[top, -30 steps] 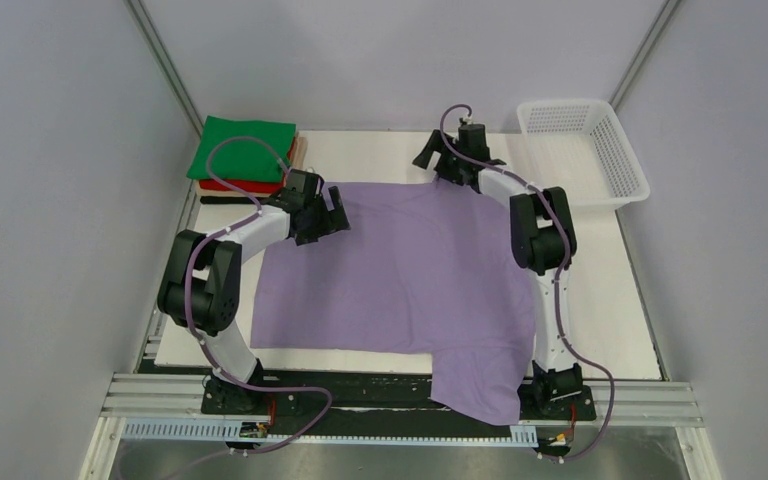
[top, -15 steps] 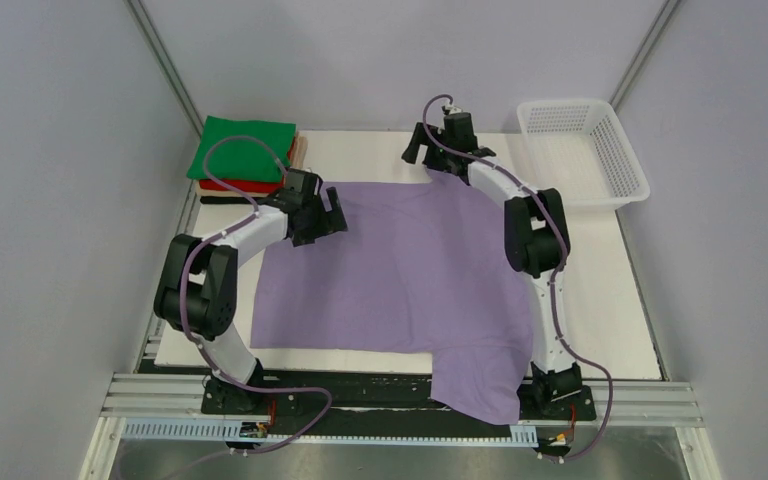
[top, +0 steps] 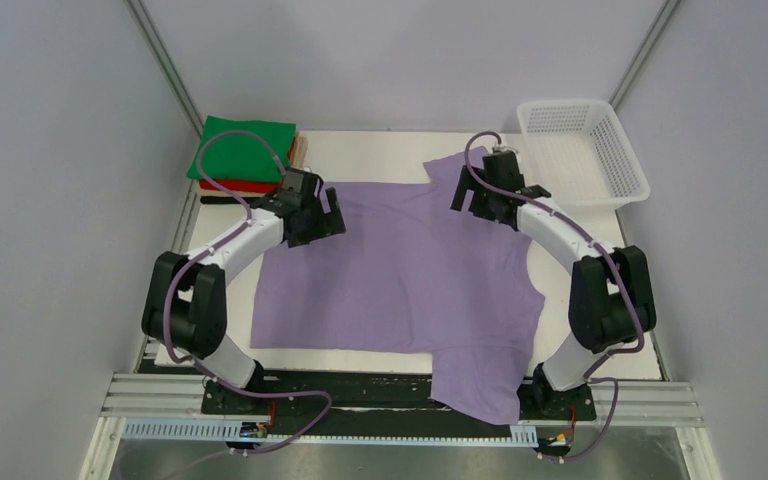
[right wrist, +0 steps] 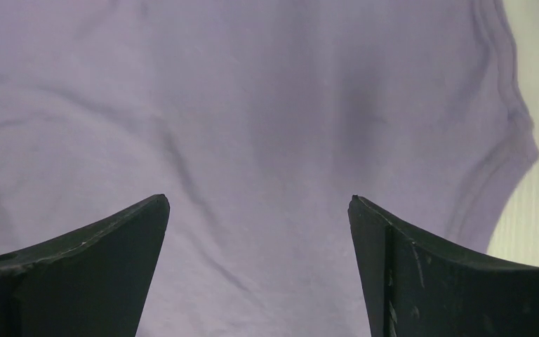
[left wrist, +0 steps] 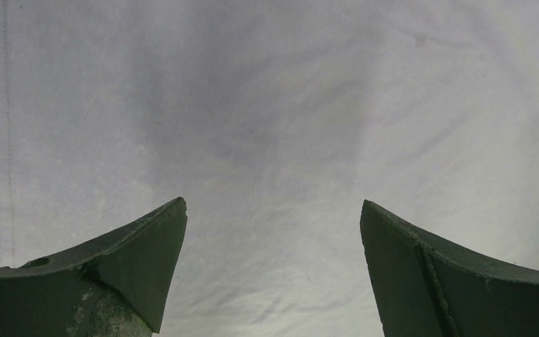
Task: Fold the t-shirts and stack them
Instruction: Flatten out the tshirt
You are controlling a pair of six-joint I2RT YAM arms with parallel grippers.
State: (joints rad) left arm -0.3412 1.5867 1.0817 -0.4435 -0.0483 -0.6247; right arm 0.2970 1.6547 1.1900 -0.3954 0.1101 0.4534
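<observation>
I saw purple shirt point(top: 400, 270) spread flat on surface point(top: 370, 150), near sleeve draped over front edge | left hand point(top: 324, 214) wide open, empty, over shirt's far-left corner | right hand point(top: 470, 200) wide open, empty, over far sleeve | folded stack point(top: 243, 150) far-left, near left hand | basket point(top: 615, 150) far-right, apart from shirt

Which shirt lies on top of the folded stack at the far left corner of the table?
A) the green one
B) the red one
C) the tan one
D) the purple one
A: the green shirt covers the pile, with only an edge of the red shirt showing beneath it, while the purple shirt lies spread out flat, apart from the pile.
</observation>
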